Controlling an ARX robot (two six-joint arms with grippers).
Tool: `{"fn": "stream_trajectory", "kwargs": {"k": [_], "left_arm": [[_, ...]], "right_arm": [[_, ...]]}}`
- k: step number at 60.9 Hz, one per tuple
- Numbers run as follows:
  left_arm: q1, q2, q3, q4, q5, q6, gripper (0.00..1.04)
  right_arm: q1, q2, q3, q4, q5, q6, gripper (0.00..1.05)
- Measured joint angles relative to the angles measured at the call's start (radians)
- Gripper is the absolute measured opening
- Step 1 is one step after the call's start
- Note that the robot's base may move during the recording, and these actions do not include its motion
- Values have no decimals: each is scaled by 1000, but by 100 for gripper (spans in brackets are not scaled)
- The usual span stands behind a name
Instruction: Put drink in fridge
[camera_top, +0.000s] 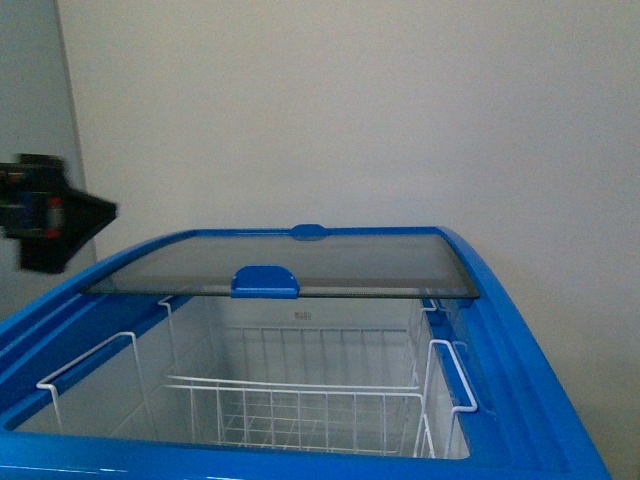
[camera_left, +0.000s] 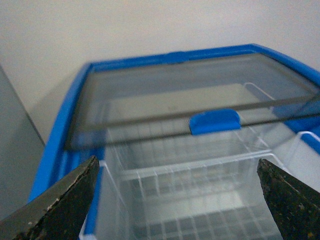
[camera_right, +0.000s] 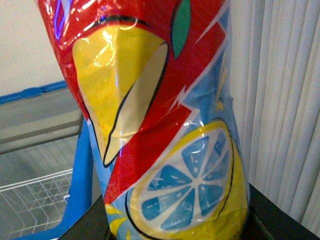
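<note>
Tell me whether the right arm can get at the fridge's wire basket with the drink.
Probably yes. The glass lid is slid back, leaving the wire basket open from above. The right gripper holds the drink beside the fridge's blue rim, and the open left gripper is off to the left.
</note>
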Motion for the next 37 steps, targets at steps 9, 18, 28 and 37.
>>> {"fn": "stream_trajectory", "kwargs": {"k": [9, 18, 28, 37], "left_arm": [[34, -319, -296, -40, -155, -122, 86], [48, -684, -563, -70, -287, -118, 54], [48, -734, -625, -71, -285, -117, 31], [50, -783, -664, -74, -289, -116, 11]], "right_arm": [[0, 0, 0, 0, -1, 0, 43], [-69, 112, 169, -384, -334, -130, 43], [-11, 284, 241, -380, -510, -311, 43], [58, 467, 357, -356, -588, -467, 43]]}}
